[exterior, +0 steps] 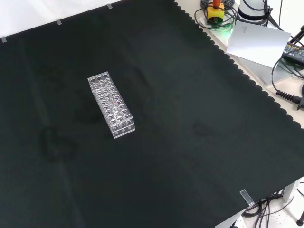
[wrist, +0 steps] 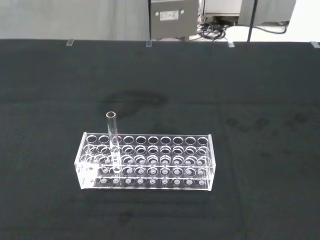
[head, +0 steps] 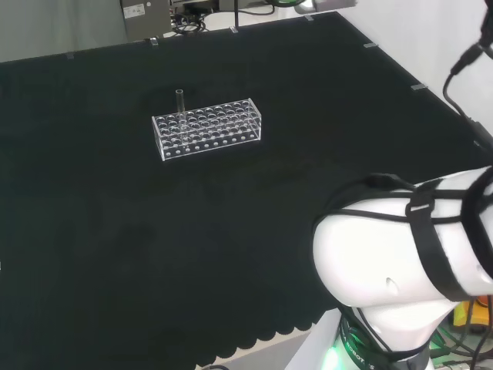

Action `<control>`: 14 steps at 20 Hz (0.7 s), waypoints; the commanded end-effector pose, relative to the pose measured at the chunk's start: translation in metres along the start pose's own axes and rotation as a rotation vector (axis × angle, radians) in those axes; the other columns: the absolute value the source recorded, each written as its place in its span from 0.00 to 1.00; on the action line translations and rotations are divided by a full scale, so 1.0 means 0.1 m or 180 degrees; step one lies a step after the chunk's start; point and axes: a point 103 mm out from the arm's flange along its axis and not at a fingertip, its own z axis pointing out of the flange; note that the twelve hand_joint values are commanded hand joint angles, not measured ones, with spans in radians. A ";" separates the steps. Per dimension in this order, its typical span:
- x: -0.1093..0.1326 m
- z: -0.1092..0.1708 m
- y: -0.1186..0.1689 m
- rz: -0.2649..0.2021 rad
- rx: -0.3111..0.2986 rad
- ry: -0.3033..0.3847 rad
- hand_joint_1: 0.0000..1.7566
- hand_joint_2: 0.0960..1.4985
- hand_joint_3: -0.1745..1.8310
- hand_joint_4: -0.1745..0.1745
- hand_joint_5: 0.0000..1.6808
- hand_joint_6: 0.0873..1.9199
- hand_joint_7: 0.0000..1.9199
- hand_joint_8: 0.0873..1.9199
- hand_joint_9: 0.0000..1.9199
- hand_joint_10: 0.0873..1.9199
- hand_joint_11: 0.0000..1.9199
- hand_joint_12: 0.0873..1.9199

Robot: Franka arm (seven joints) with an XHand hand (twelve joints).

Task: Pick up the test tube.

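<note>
Rack point(wrist: 145, 161) nearest, tube point(wrist: 113, 140) upright near one end; thin glass, light, slick, fragile, so pinch the exposed top; finger state: can't tell

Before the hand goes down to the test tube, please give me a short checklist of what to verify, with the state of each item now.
1. Test tube stands upright in the rack: ok.
2. Tube's top rises above the rack, so there is something to grasp: ok.
3. Holes next to the tube hold no other tubes: ok.
4. Black cloth around the rack is free of other objects: ok in the head and front views.
5. Rack lies flat on the cloth: ok.
6. Hand open and ready: cannot tell.
</note>
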 end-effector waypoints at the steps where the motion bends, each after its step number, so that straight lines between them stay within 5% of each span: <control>1: 0.20 0.14 0.58 -0.0259 0.0250 -0.0089 0.19 0.60 0.19 0.45 0.00 0.00 0.03 0.00 0.00 0.14 0.00 0.60; 6: 0.26 0.35 0.94 -0.0332 0.0403 -0.0064 0.20 0.61 0.17 0.43 0.01 0.00 0.03 0.02 0.00 0.18 0.00 0.63; 14: 0.33 0.70 1.45 -0.0347 0.0561 0.0079 0.25 0.63 0.14 0.36 0.07 0.00 0.00 0.34 0.00 0.39 0.00 0.74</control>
